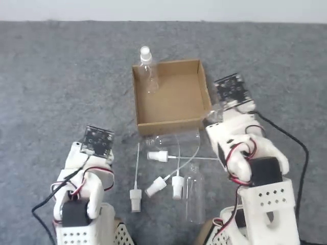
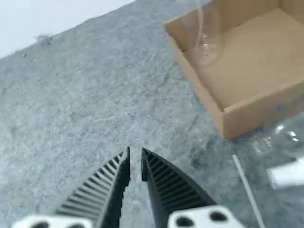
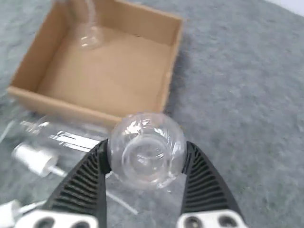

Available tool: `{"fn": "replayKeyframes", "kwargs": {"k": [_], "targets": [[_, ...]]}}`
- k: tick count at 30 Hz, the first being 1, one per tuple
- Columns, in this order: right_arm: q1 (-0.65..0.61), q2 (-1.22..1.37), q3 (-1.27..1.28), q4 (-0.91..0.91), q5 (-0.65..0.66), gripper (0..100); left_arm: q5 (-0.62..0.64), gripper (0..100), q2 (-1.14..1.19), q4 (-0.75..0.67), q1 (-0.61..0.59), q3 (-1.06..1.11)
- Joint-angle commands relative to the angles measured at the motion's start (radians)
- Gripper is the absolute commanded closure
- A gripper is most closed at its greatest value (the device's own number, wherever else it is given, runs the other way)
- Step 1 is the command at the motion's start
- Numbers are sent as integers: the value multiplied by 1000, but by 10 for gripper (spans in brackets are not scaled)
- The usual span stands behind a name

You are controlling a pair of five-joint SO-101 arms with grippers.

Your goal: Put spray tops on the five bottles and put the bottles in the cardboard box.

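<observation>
Cardboard box (image 1: 173, 99) floor mostly free; capped bottle (image 1: 148, 74) occupies corner.

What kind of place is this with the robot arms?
Probably a robotics test bench, not a home: two white robot arms sit at a grey felt-covered table, with an open brown cardboard box and clear plastic bottles laid out as practice items.
</observation>
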Motion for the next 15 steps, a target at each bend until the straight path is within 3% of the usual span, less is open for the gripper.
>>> {"fn": "replayKeyframes", "kwargs": {"k": [1, 15], "targets": [[82, -45, -14, -50, -31, 992, -28, 958, 3, 64, 77, -124], [133, -35, -12, -74, -71, 992, -52, 949, 647, 110, 269, -414]]}}
